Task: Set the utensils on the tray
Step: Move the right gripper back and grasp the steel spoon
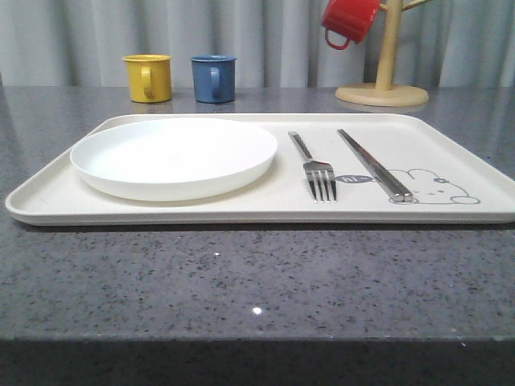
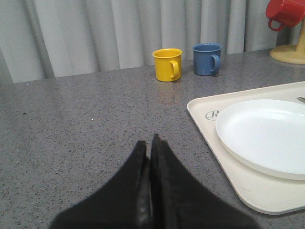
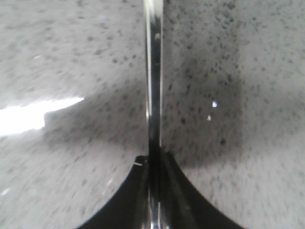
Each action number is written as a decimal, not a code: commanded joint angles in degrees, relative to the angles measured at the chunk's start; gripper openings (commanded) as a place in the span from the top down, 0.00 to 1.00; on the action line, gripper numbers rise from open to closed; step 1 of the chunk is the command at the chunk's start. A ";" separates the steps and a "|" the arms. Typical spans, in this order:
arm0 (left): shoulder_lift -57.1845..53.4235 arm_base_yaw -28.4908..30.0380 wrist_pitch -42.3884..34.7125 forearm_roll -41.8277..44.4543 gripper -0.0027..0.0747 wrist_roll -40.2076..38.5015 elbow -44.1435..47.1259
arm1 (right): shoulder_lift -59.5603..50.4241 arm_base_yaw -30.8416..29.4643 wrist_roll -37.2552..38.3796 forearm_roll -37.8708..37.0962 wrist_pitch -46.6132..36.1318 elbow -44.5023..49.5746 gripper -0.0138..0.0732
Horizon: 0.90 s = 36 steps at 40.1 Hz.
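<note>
The cream tray (image 1: 241, 214) lies across the grey table. On it sit a round white plate (image 1: 173, 157) at the left, a silver fork (image 1: 315, 170) in the middle and a pair of metal chopsticks (image 1: 374, 165) over the rabbit drawing. My left gripper (image 2: 149, 143) is shut with nothing in it, low over bare table left of the tray (image 2: 209, 133) and plate (image 2: 267, 136). My right gripper (image 3: 153, 157) is shut on a slim shiny metal handle, the spoon (image 3: 153, 71), held close above speckled table; its bowl is out of view.
A yellow mug (image 1: 148, 78) and a blue mug (image 1: 213, 78) stand behind the tray. A red mug (image 1: 348, 20) hangs on a wooden mug tree (image 1: 385, 72) at the back right. Bare table runs along the front edge.
</note>
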 commanded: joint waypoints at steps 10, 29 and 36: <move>0.57 0.04 -4.95 -0.58 0.99 -0.07 -1.71 | -13.35 4.63 2.99 3.57 6.65 -1.50 0.92; 0.57 0.04 -4.95 -0.58 0.99 -0.07 -1.71 | -12.54 27.07 13.23 3.57 6.44 -1.50 0.91; 0.57 0.04 -4.95 -0.58 0.99 -0.07 -1.71 | -8.84 28.39 14.96 3.68 4.74 -1.50 0.91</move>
